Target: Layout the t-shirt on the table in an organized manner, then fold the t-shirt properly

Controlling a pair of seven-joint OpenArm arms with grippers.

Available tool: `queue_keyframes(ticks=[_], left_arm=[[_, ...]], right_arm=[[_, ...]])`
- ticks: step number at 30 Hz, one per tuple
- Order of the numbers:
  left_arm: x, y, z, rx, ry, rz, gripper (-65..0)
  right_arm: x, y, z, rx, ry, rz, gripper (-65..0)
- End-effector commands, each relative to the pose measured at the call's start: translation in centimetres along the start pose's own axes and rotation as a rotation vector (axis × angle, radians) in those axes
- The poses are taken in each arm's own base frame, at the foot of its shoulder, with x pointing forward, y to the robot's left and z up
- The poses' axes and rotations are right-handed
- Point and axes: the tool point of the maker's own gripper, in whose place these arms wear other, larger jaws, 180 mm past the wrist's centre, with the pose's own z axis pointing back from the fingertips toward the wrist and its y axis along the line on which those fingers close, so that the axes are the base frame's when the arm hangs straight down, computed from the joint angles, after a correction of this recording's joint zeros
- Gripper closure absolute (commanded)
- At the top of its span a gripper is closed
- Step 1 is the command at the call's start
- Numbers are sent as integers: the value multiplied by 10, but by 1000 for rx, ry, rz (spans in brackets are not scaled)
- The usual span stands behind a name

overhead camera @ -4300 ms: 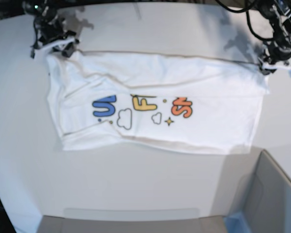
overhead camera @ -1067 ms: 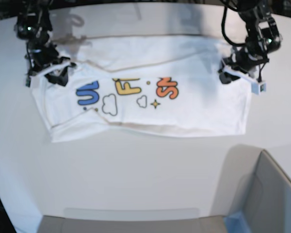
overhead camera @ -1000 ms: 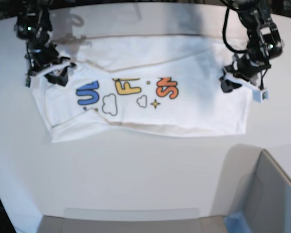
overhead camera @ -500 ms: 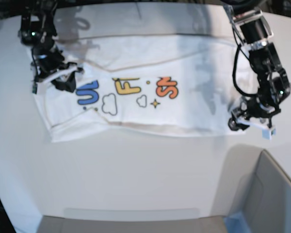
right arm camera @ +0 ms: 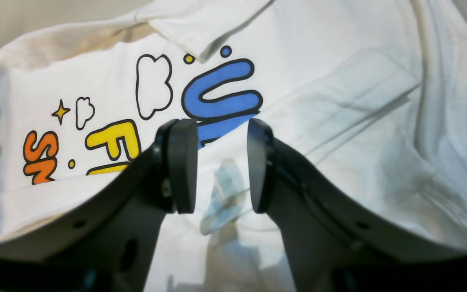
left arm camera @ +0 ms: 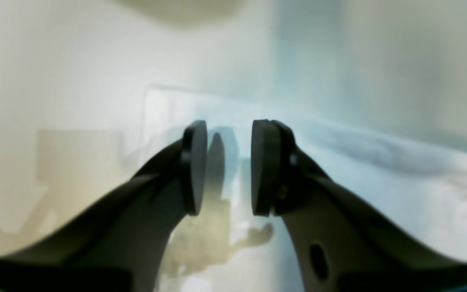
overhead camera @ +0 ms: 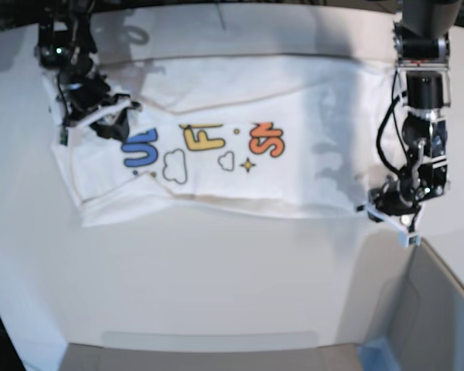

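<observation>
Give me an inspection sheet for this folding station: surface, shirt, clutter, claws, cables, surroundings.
Surface: white table, bare in front of the shirt.
Job's things: t-shirt lies flat, partly folded, print up; wrinkles and a folded sleeve near the blue letter.
Clutter: grey box with a blue corner at the near right.
Grippers: left claw open, empty, at the shirt's near right corner; right claw open over the cloth beside the blue letter, nothing between its pads.
Cables: black cable loops along the left arm.
Surroundings: nothing seen.
</observation>
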Motion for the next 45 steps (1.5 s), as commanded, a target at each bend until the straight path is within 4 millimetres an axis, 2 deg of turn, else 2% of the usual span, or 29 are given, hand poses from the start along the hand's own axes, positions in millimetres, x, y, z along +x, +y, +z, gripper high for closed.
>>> queue_keyframes(ticks=[1, 7, 15, 21, 29, 34, 39, 43, 45], left_arm=[[31, 8, 11, 14, -83, 2, -232], [44, 20, 17, 31, -139, 31, -290], [39, 33, 15, 128, -118, -57, -298], [19, 45, 4, 143, -57, -34, -298], [12, 44, 2, 142, -45, -41, -298], [0, 25, -7, 122, -9, -127, -298], [-16, 28, -22, 126, 19, -95, -298], [-18, 31, -29, 134, 37, -75, -298], [-17, 26, -30, 124, 31, -69, -298]], right_arm=[[11, 4, 2, 16, -40, 10, -211], [10, 5, 2, 17, -40, 4, -211], [7, 13, 0, 29, -45, -37, -211], [7, 13, 0, 29, -45, -37, -211], [7, 12, 0, 27, -44, -37, -211], [7, 11, 0, 26, -45, -38, -211], [3, 11, 1, 24, -36, -39, -211], [2, 9, 2, 20, -33, -39, -211], [0, 8, 3, 16, -28, -38, -211]])
